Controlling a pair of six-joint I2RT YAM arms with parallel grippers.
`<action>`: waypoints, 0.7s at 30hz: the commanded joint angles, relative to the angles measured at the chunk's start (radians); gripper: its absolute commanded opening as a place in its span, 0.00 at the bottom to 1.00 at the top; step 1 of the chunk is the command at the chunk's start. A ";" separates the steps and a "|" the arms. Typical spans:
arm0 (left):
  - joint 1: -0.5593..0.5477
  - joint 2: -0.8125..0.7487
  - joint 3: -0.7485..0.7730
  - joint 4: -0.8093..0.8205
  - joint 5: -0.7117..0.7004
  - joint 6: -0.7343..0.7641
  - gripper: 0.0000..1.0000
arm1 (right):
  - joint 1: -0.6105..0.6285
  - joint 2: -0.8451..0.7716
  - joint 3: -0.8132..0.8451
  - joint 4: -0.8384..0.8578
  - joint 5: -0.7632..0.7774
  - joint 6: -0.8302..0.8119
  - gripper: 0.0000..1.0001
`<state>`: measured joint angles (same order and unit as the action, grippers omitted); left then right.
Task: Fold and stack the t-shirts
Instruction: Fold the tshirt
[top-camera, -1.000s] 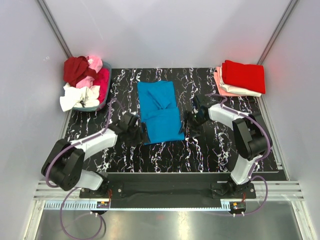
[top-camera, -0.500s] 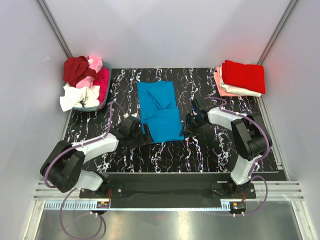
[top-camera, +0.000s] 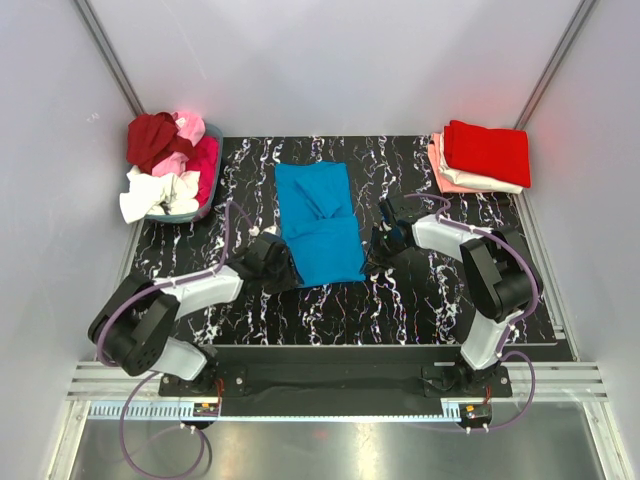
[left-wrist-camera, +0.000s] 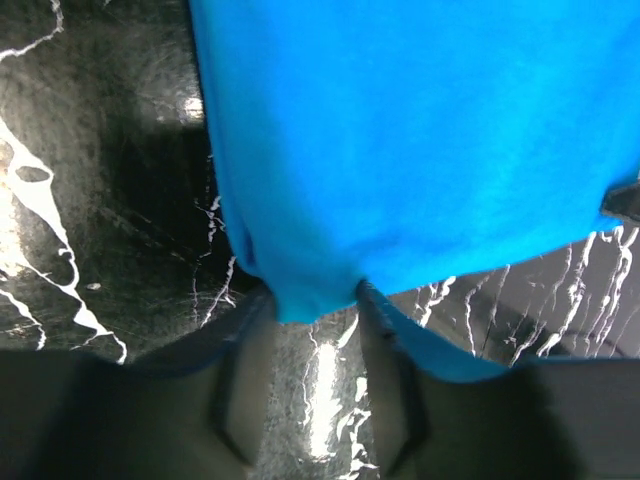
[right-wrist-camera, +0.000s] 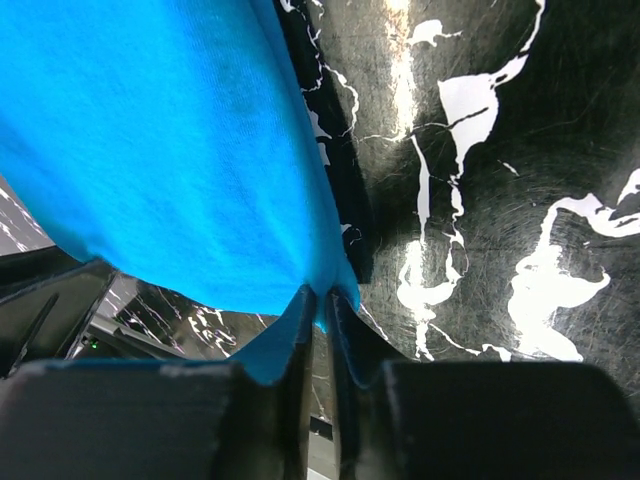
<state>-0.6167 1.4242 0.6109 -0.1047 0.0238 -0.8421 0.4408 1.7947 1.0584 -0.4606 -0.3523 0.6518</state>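
Blue shirt (top-camera: 318, 225) is laid flat at the middle of the table (top-camera: 420, 300), between a basket (top-camera: 190, 214) of loose shirts (top-camera: 165, 140) far left and a folded stack (top-camera: 487, 153) far right. Its near right corner is pinched by the nearly closed right gripper (right-wrist-camera: 320, 300). Its near left corner is flanked by the half-spread left gripper (left-wrist-camera: 310, 298), and whether it is gripped there cannot be told.

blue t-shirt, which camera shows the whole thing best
The top external view: nearly the whole outline of the blue t-shirt shows, lying on the table. The left wrist view gives only one near corner, between the left gripper fingers. The right wrist view gives only the other near corner, pinched by the right gripper.
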 joint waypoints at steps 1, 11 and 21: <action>-0.009 0.027 -0.017 0.028 -0.053 0.008 0.37 | 0.012 -0.004 0.034 -0.001 0.015 -0.006 0.13; -0.113 -0.073 0.033 -0.139 -0.160 0.002 0.00 | 0.025 -0.090 -0.024 -0.056 0.016 -0.018 0.00; -0.172 -0.292 -0.079 -0.288 -0.214 -0.063 0.00 | 0.206 -0.342 -0.236 -0.073 0.102 0.088 0.66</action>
<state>-0.7887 1.1797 0.5674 -0.3378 -0.1375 -0.8772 0.5945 1.5166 0.8619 -0.5171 -0.3065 0.6956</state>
